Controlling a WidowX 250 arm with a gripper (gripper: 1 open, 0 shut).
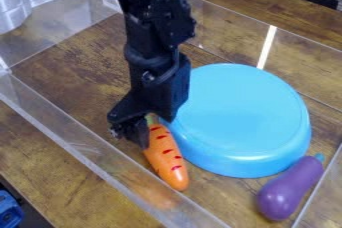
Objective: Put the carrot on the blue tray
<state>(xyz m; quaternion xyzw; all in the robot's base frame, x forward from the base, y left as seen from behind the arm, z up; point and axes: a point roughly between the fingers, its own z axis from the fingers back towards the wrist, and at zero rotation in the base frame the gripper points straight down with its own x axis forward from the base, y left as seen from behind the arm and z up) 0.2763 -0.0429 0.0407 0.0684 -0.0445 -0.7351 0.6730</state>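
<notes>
Just below the gripper (138, 127), whose grip I can't make out, the carrot (166, 158) lies unlifted beside the blue tray (247, 122); it looks mid-grasp, needing a firm pinch next.

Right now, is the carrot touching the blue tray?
Cannot tell. In the camera view the carrot lies on the wood along the blue tray rim's left edge, its side meeting the rim's outline with no gap visible, but contact isn't plain.

Carrot (166, 156) on the counter (80, 62) just below the end effector (134, 128), tray (245, 118) to its right, eggplant (290, 189) farther right beyond the tray
</notes>
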